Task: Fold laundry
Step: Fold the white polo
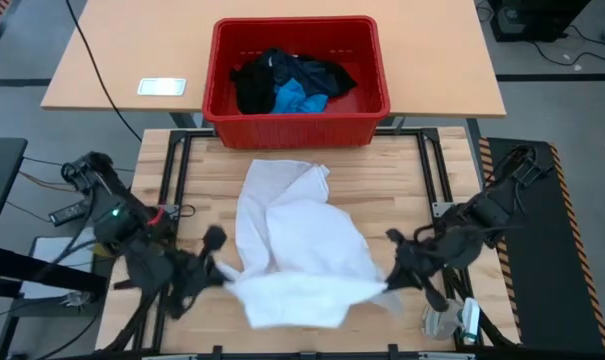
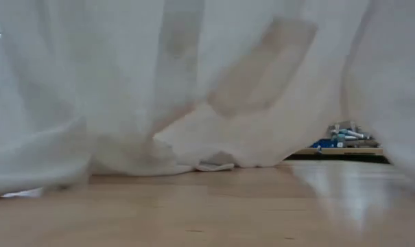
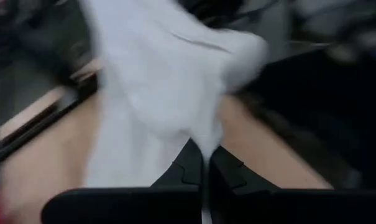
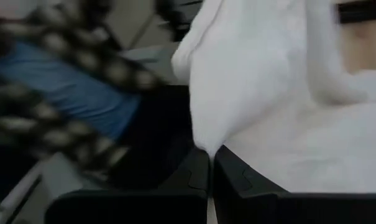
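Note:
A white shirt (image 1: 292, 245) is raised over the wooden table (image 1: 402, 190), and its far part (image 1: 282, 180) still lies on the boards. My left gripper (image 1: 218, 262) is shut on the shirt's near left corner, and my right gripper (image 1: 392, 272) is shut on its near right corner. In the low view the shirt (image 2: 193, 82) hangs like a curtain, its lower folds (image 2: 159, 161) on the table. Black garments (image 1: 267, 85) and a bright blue piece (image 1: 300, 98) lie in the red crate (image 1: 297, 125). My left gripper pinches a bunched bit of the shirt's near left edge (image 3: 203, 144) between its two fingers, slanting down from the table's left. The cloth hangs down from the fingers. My right gripper pinches a gathered point of the near right edge (image 4: 203, 148), slanting down from the right. The cloth between both sags.
The red crate stands on the far table just beyond the wooden one. A small white device (image 1: 162, 87) lies to its left. A clear plastic item (image 1: 452, 320) sits at the near right corner, beside my right arm.

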